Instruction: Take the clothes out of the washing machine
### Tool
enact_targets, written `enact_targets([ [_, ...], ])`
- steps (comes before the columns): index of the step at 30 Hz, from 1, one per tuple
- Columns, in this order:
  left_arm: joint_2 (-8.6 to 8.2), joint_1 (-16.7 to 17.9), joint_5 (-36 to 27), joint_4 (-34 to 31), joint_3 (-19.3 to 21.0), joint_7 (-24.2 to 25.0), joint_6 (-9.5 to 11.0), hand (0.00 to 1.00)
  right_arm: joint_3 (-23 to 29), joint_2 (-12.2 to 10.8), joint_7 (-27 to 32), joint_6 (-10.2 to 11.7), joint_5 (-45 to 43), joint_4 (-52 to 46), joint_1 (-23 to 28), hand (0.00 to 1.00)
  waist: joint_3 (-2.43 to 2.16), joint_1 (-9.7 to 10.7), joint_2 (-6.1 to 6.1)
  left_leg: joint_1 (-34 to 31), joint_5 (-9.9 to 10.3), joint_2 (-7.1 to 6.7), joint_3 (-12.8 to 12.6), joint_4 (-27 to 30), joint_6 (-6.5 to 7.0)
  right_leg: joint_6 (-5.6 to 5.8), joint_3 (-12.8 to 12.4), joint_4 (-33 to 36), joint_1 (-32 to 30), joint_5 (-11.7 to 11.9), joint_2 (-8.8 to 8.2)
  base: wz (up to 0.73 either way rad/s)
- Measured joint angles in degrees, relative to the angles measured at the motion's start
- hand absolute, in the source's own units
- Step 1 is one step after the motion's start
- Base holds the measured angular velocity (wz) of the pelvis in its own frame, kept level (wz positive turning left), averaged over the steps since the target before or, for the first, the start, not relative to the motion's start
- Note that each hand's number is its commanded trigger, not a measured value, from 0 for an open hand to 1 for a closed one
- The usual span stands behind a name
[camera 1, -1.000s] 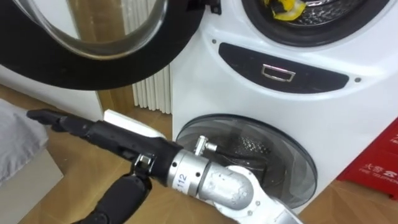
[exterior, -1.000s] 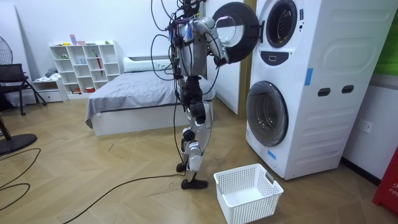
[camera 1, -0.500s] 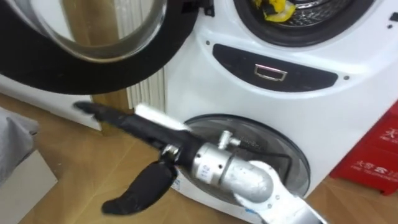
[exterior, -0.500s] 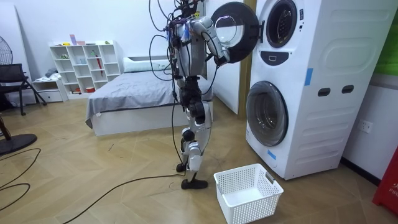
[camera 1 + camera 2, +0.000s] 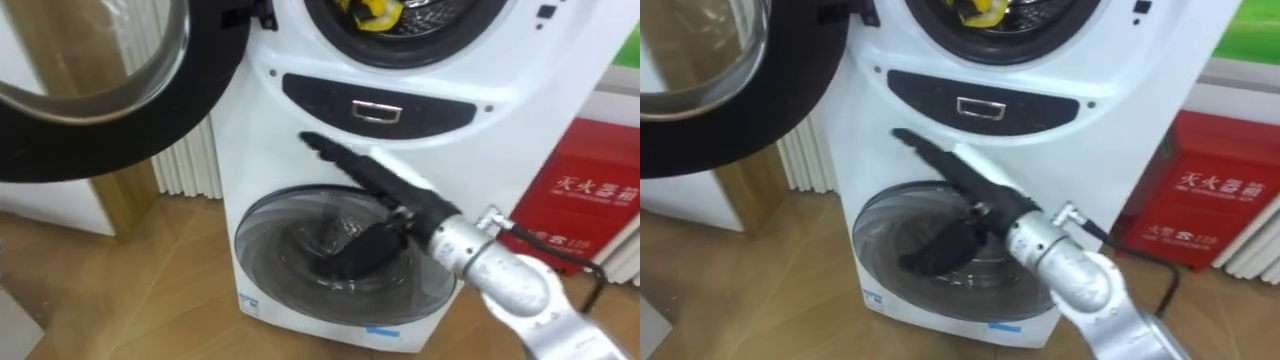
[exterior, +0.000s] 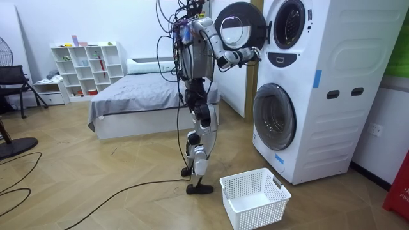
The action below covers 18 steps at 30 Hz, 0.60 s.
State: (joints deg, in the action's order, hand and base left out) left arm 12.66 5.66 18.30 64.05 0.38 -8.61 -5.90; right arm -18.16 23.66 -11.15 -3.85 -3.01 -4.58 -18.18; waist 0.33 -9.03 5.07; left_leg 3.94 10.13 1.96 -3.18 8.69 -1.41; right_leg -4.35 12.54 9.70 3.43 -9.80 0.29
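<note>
A yellow piece of clothing (image 5: 372, 10) lies in the drum of the upper washing machine (image 5: 400, 60), whose round door (image 5: 90, 100) stands swung open to the left. My right hand (image 5: 385, 190) is open, its black fingers straight and its thumb hanging down. It reaches out in front of the dark control panel (image 5: 375, 110), just below the drum's opening and apart from the clothing. In the room view I stand facing the stacked machines (image 6: 300, 83) with my right hand (image 6: 251, 55) stretched toward the upper one.
The lower machine's round door (image 5: 340, 260) is shut. A white radiator (image 5: 190, 165) stands left of the machines, a red box (image 5: 590, 210) to their right. A white laundry basket (image 6: 254, 197) sits on the wooden floor before them, a bed (image 6: 137, 96) behind me.
My right hand has swung from the left rightward to the front of the upper machine. The eye view has also shifted to the right.
</note>
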Motion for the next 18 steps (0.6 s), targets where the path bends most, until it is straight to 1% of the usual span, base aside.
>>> enact_targets([
  [2, -0.06, 0.2, 0.0, -0.1, 0.7, 0.0, 0.0, 0.0, 2.3, 0.0, 1.5, 0.0, 0.3, 0.6, 0.0, 0.0, -0.01, 0.4, 0.08, 0.4, 0.0, 0.0, 0.1, 0.0, 0.0, 0.0, 0.1, 0.0, 0.5, 0.0, 0.0, 0.03],
  [3, -0.04, 0.5, 0.0, -0.4, 0.8, 0.0, 0.0, 0.0, 4.0, 0.0, 2.8, 0.0, 0.3, 1.2, 0.0, 0.0, -0.14, 0.9, 0.25, 0.6, 0.0, -0.04, 0.2, 0.1, 0.0, 0.01, 0.2, 0.0, 0.9, 0.0, -0.03, 0.06],
  [6, -0.27, 1.2, 0.0, -0.6, 1.2, 0.0, 0.0, 0.0, 7.6, -0.1, 6.9, 0.0, 1.1, 1.7, 0.0, 0.0, -0.3, 0.8, 0.51, 0.8, 0.0, -0.03, 0.0, 0.1, 0.01, 0.01, 0.0, 0.0, 1.0, 0.0, -0.02, -0.04],
  [9, -0.39, 2.0, 0.0, -0.6, 1.6, 0.0, -0.2, 0.0, 10.4, -0.4, 10.3, 0.0, 5.3, 1.7, -0.3, 0.0, -0.31, 0.9, 0.52, 0.7, 0.0, -0.07, -0.1, 0.6, 0.01, 0.03, -0.4, 0.0, 0.9, 0.0, -0.02, -0.06],
  [12, -0.37, 2.0, 0.0, -0.4, 1.6, -1.1, -0.5, 0.0, 10.6, -0.5, 12.7, 0.0, 8.7, 1.6, -2.4, 0.0, -0.25, 0.9, 0.35, 0.7, 0.0, -0.04, -0.1, 0.6, 0.01, 0.02, -0.6, 0.0, 0.7, 0.0, 0.06, -0.03],
  [15, -0.36, 2.1, 0.0, -0.4, 1.6, -2.1, -0.7, 0.0, 10.6, -1.0, 13.4, 0.1, 12.6, 1.6, -4.5, 0.0, -0.2, 0.7, 0.28, 0.9, 0.0, -0.05, -0.1, 0.7, 0.01, 0.01, -0.5, 0.0, 0.9, 0.0, 0.07, 0.0],
  [17, -0.36, 2.1, 0.2, -0.5, 1.6, -2.1, -0.9, 0.0, 10.5, -1.4, 13.7, 0.1, 15.3, 1.7, -4.8, 0.0, -0.17, 0.6, 0.29, 1.0, 0.0, -0.06, 0.0, 0.7, 0.01, 0.01, -0.5, -0.1, 1.2, 0.0, 0.06, 0.0],
  [18, -0.37, 2.2, 0.3, -0.5, 1.6, -2.1, -1.2, 0.0, 10.4, -1.7, 13.7, 0.1, 16.9, 1.8, -4.8, 0.0, -0.06, 0.4, 0.19, 1.3, 0.0, -0.07, 0.0, 0.6, 0.01, 0.01, -0.5, -0.1, 1.5, 0.0, 0.04, 0.0],
])
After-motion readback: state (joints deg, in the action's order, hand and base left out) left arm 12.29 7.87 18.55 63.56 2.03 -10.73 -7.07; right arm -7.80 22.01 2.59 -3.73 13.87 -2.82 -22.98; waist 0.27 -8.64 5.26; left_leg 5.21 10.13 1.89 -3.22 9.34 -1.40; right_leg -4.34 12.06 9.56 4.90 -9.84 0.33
